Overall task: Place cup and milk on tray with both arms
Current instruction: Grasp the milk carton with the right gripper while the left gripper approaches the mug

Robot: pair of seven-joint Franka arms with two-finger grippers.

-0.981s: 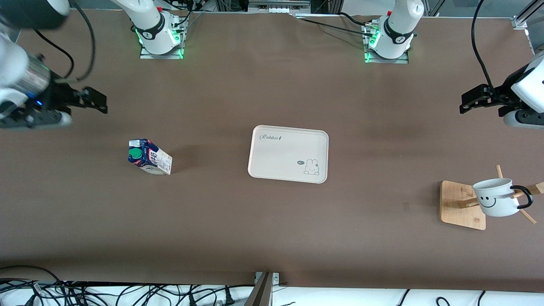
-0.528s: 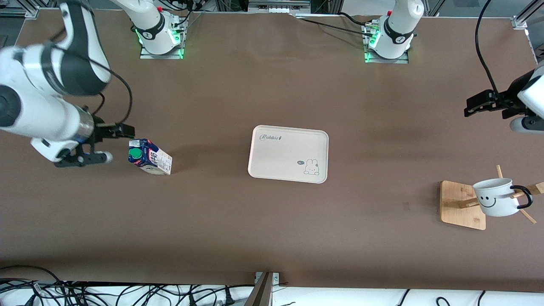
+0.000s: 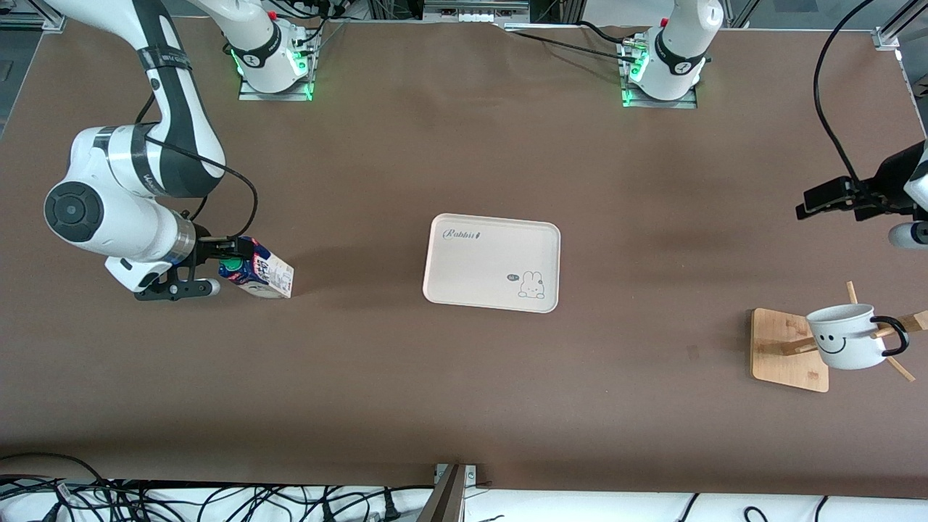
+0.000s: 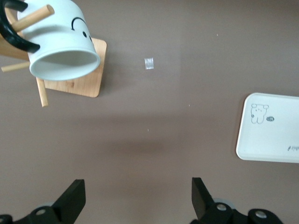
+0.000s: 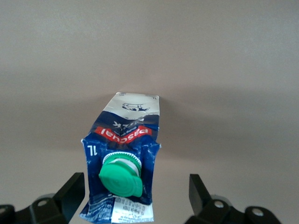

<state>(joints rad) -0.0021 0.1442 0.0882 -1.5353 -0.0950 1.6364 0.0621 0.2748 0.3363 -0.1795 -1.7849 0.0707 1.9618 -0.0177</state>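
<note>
The milk (image 3: 257, 270), a dark blue carton with a green cap, stands on the table toward the right arm's end. My right gripper (image 3: 222, 269) is open at its cap end, one finger on each side, not touching. In the right wrist view the milk (image 5: 124, 158) sits between the open fingers of the right gripper (image 5: 135, 198). The cup (image 3: 844, 337), white with a smiley face, hangs on a wooden rack toward the left arm's end. My left gripper (image 3: 823, 199) is open and empty in the air, apart from the cup (image 4: 60, 42). The cream tray (image 3: 475, 272) lies mid-table, empty.
The rack's square wooden base (image 3: 783, 348) and slanted pegs hold the cup near the table's end. The tray's corner (image 4: 273, 142) shows in the left wrist view, with my left gripper (image 4: 138, 198) over bare table. Cables lie along the table's front edge (image 3: 217, 500).
My right arm has swung down and in from the table's end, bringing its open gripper to the milk. My left gripper has drifted slightly toward the table's end.
</note>
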